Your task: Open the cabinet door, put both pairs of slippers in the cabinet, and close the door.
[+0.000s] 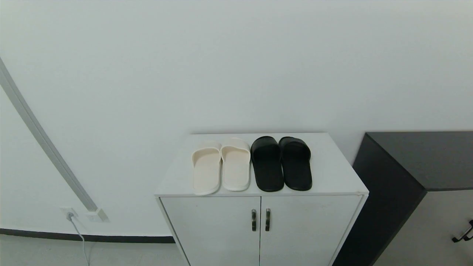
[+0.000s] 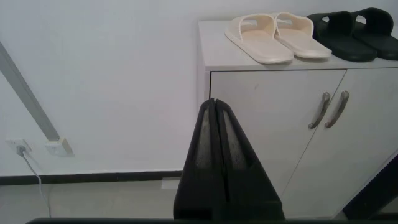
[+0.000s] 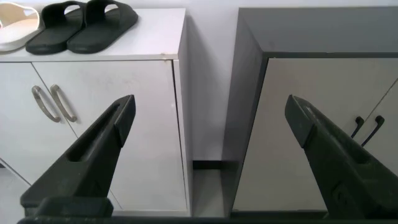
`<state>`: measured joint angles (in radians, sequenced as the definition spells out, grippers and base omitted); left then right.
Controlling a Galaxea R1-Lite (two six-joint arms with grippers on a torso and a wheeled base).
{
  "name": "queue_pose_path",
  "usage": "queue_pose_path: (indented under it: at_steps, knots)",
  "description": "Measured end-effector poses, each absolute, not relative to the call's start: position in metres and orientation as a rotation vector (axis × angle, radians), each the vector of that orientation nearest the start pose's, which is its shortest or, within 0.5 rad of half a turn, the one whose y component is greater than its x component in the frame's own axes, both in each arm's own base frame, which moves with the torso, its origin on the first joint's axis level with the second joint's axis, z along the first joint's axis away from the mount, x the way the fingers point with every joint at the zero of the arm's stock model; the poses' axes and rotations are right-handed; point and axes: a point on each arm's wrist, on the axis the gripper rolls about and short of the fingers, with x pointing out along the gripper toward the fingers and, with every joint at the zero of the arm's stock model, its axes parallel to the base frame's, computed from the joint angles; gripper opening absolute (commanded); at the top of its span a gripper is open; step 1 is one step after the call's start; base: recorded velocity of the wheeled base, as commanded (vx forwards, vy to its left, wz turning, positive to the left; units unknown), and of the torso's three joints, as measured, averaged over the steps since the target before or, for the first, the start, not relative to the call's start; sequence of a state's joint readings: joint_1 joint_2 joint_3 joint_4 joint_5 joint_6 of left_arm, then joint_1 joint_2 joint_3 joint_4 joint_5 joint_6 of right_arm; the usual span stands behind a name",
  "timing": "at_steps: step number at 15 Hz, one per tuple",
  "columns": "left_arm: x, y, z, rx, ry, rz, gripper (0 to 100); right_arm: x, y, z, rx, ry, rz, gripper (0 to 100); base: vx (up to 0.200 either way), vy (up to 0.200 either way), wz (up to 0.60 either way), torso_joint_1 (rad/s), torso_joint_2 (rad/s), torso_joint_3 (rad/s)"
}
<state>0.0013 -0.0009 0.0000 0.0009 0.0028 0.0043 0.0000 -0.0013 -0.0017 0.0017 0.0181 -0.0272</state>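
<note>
Pressed flat together on the left gripper (image 2: 214, 102), pinching nothing; spread wide apart on the right gripper (image 3: 210, 102), empty too. Both out in front of the white cabinet (image 1: 332, 173), clear of its closed doors (image 1: 214, 229) and paired handles (image 1: 254, 220). On top, side by side, toes to the wall: cream slippers (image 1: 221, 166) left, black slippers (image 1: 281, 163) right. Just beside, a dark cabinet (image 1: 388, 192).

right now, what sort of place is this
Probably an indoor hallway or room corner: a white cabinet with cream slippers and black slippers on top, a dark cabinet beside it, and a wall socket near the floor.
</note>
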Motion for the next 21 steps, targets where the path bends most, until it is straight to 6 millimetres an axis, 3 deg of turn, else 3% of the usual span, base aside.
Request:
queue_pose_path:
  at_steps: [9,10,13,16,21]
  knots:
    - [-0.023,0.000,0.075,0.005,0.000,0.004,0,-0.023,0.000,0.077,-0.013,-0.013,0.020,100,0.000,0.000,0.00,0.000,0.00,0.000]
    - [-0.023,0.000,0.075,0.005,0.000,0.003,0,-0.024,0.000,0.081,0.006,-0.027,0.019,100,0.000,0.000,0.00,0.000,0.00,0.000]
    - [-0.023,0.000,0.075,0.005,0.000,0.003,0,-0.030,0.000,0.127,0.053,-0.085,0.048,100,0.000,0.000,0.00,0.000,0.00,0.000]
    - [-0.023,0.000,0.075,0.005,0.000,0.000,0,-0.009,0.002,0.146,0.068,0.015,0.135,100,0.000,0.000,0.00,0.000,0.00,0.000]
    - [-0.023,0.000,0.076,0.005,-0.001,-0.001,0,0.051,0.007,0.175,0.081,0.148,0.239,100,0.000,0.000,0.00,0.000,0.00,0.000]
